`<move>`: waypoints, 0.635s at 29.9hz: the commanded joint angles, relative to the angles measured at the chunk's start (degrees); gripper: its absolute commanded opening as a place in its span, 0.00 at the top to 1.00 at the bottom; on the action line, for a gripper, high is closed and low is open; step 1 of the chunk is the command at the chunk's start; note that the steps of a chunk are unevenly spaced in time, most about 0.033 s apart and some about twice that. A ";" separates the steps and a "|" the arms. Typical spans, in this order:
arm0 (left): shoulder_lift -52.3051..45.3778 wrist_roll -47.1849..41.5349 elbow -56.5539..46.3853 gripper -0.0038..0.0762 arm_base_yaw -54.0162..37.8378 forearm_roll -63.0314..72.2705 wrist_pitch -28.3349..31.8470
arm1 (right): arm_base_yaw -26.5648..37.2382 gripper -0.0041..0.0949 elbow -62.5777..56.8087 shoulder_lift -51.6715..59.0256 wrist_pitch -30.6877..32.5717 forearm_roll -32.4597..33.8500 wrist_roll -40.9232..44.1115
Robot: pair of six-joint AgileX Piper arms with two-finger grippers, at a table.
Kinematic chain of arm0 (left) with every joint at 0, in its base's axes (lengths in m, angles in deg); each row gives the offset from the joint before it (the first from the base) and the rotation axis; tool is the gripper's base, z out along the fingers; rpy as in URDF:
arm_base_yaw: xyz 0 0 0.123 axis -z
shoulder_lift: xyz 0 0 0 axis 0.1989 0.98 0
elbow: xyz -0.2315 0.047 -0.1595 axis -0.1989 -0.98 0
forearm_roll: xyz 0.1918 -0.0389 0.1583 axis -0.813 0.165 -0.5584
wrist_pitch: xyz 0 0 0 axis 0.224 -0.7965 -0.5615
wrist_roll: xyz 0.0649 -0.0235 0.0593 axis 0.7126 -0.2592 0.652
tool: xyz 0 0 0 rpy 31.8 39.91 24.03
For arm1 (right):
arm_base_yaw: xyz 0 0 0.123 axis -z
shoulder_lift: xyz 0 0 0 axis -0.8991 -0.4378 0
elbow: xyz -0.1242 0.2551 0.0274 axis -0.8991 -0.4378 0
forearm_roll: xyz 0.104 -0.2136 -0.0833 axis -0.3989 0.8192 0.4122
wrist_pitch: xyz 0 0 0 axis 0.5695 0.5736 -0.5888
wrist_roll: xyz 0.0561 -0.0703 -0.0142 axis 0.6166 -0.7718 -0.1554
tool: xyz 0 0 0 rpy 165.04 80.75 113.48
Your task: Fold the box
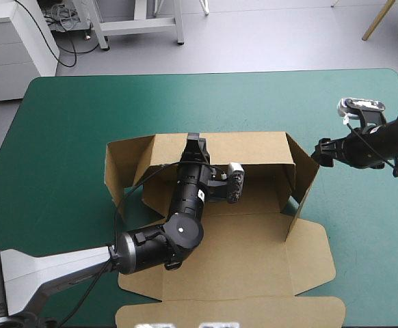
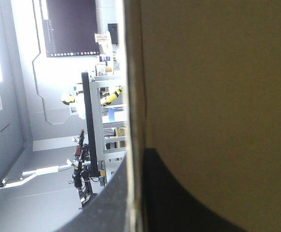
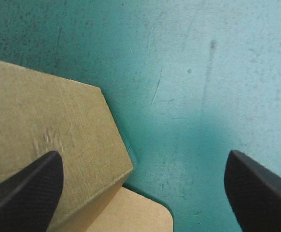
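While its far wall (image 1: pixel 254 147) stands raised, the brown box (image 1: pixel 301 253) sits mid-frame on the teal-green cover (image 1: pixel 62 123).
End flaps (image 1: pixel 127 164) stand upright; the lid (image 1: pixel 240 266) lies flat toward the lower edge. The left gripper (image 1: pixel 193 141) pinches the far wall's top edge, nearly closed on it; the right gripper (image 1: pixel 320 150), spread wide, hovers beside the right flap.

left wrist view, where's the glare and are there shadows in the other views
Left wrist view: glare floods the space past the edge of the box; the board itself sits dim. Right wrist view: a soft shadow falls on the teal-green cover beside the box. High view: even light, slight shadow by the raised walls.
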 commanded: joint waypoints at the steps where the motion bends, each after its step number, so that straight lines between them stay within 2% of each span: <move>1: -2.77 -0.94 1.43 0.96 0.37 -4.82 -3.17 | 0.43 0.12 -3.19 6.28 -4.22 -2.65 -1.49; 6: -2.77 -0.94 1.43 0.96 0.37 -4.82 -3.06 | 0.31 0.13 -11.18 12.64 -8.62 -3.04 -3.58; 11: -2.77 -0.94 1.43 0.96 0.37 -4.82 -2.96 | 0.31 0.13 -17.80 17.31 -14.38 -7.00 -8.51; 16: -2.77 -0.94 1.43 0.96 0.37 -5.08 -2.97 | 0.31 0.13 -20.90 17.76 -15.88 -13.89 -16.21; 19: -2.77 -0.94 1.43 0.96 0.37 -5.08 -2.97 | 0.09 0.13 -21.13 17.66 -16.18 -14.81 -18.14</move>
